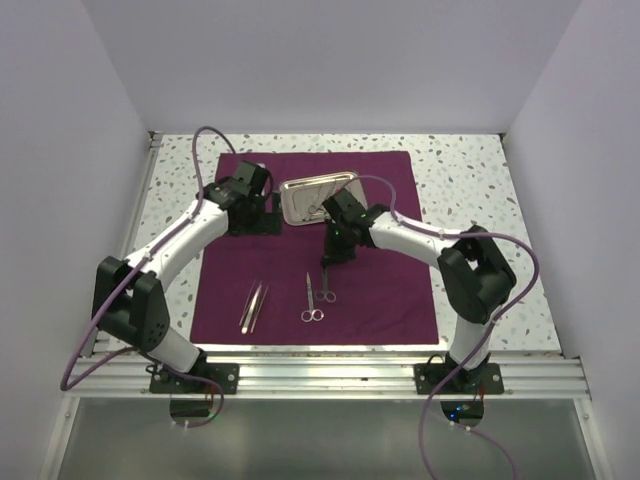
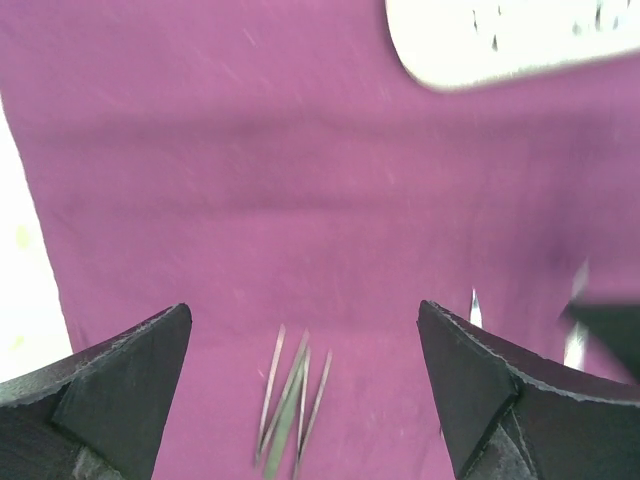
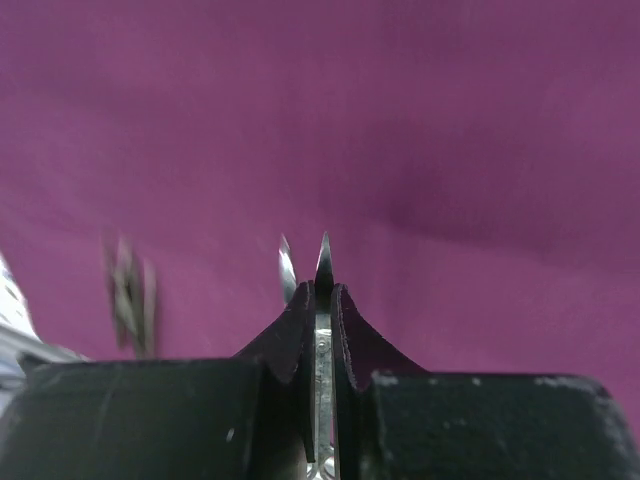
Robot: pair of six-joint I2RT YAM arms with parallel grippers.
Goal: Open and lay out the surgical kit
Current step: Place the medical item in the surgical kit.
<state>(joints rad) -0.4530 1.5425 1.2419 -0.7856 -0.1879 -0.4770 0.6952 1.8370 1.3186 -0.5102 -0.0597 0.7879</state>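
Note:
The dark purple cloth [image 1: 380, 290] lies spread flat. The steel tray [image 1: 318, 196] sits at its far middle and shows in the left wrist view [image 2: 510, 35]. Tweezers [image 1: 253, 306] lie near left, between my open fingers in the left wrist view [image 2: 290, 400]. Ring-handled scissors [image 1: 311, 298] lie in the near middle. My right gripper [image 1: 328, 258] is shut on a slim steel instrument [image 3: 323, 265], whose point sticks out past the fingertips [image 3: 300, 320] just above the cloth. Its ring handles [image 1: 327, 294] show below the gripper. My left gripper [image 1: 262, 222] is open and empty over the cloth, left of the tray.
The cloth lies on a speckled white table [image 1: 470, 180] with white walls on three sides. A metal rail [image 1: 330, 375] runs along the near edge by the arm bases. The lying scissors' tip [image 3: 287, 268] is just left of the held instrument.

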